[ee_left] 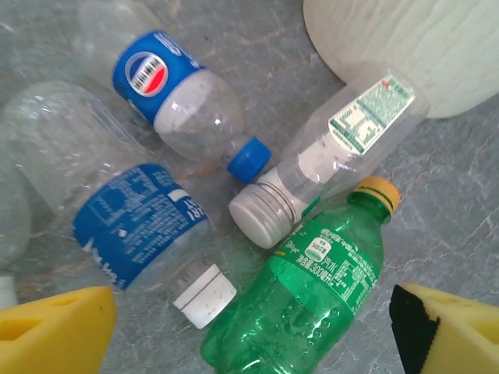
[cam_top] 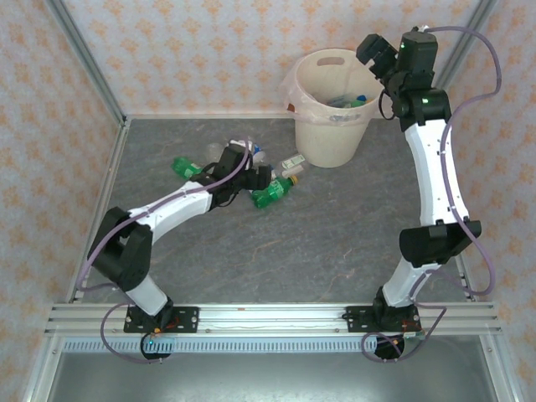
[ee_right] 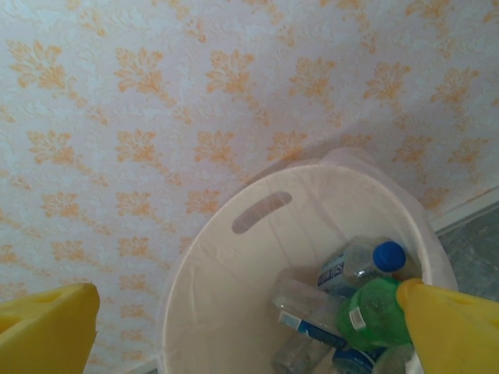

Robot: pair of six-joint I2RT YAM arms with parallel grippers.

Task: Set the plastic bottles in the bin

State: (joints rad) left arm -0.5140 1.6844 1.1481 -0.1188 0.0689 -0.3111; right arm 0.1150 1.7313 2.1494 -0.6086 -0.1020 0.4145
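My left fingers (ee_left: 54, 327) are spread wide over the loose pile of plastic bottles (cam_top: 272, 194) on the grey marbled worktop (ee_left: 468, 202). Low in that wrist frame, between them, lies a green plastic bottle (ee_left: 312, 296). Its long axis runs from lower left to upper right, with the yellow cap at the upper right. A clear bottle with a green-and-white label (ee_left: 343, 148) lies nearly parallel but reversed: pale cap lower left, base near the round cream-white plastic bin (ee_left: 413, 47). Two clear blue-labelled bottles (ee_left: 171, 101) point their caps lower right. The top view sets the pile left of the bin. My right fingers (ee_right: 452, 327), spread and pinching nothing, hang over the bin. That wrist view shows its inside, with a blue-capped clear bottle (ee_right: 362, 265) and a green one among others.
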